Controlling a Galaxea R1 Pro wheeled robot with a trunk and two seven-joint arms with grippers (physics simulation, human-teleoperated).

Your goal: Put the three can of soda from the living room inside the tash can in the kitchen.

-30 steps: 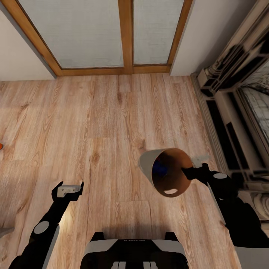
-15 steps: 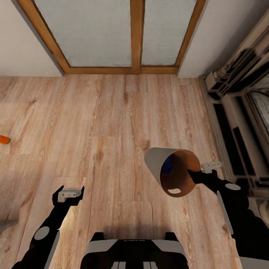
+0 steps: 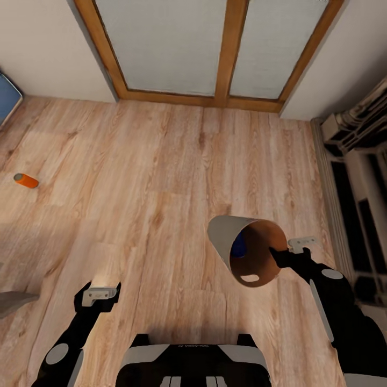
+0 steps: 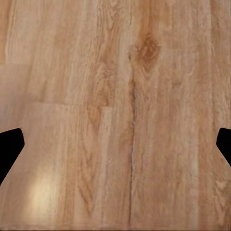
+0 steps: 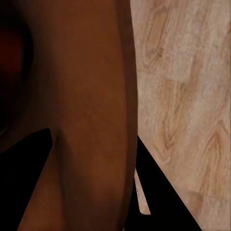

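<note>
The tash can (image 3: pixel 221 235), pale grey outside and copper-brown inside, hangs tilted above the wood floor with its mouth turned toward me. My right gripper (image 3: pixel 283 253) is shut on its rim, and in the right wrist view the bin's brown wall (image 5: pixel 82 96) sits between the dark fingers (image 5: pixel 29 192). A dark blue can of soda (image 3: pixel 239 248) lies inside the bin. An orange can of soda (image 3: pixel 26 180) lies on its side on the floor at far left. My left gripper (image 3: pixel 100 293) is open and empty, low over bare planks (image 4: pixel 115 120).
A wood-framed glass door (image 3: pixel 228 54) closes the far wall. The pale fireplace surround (image 3: pixel 355 177) runs along the right. A light blue sofa corner (image 3: pixel 8 99) shows at upper left, and a grey edge (image 3: pixel 13 301) pokes in at lower left.
The whole view has swung left, bringing the orange can and the sofa corner further into the picture. The bin stays held in my right gripper; the left gripper stays open.
</note>
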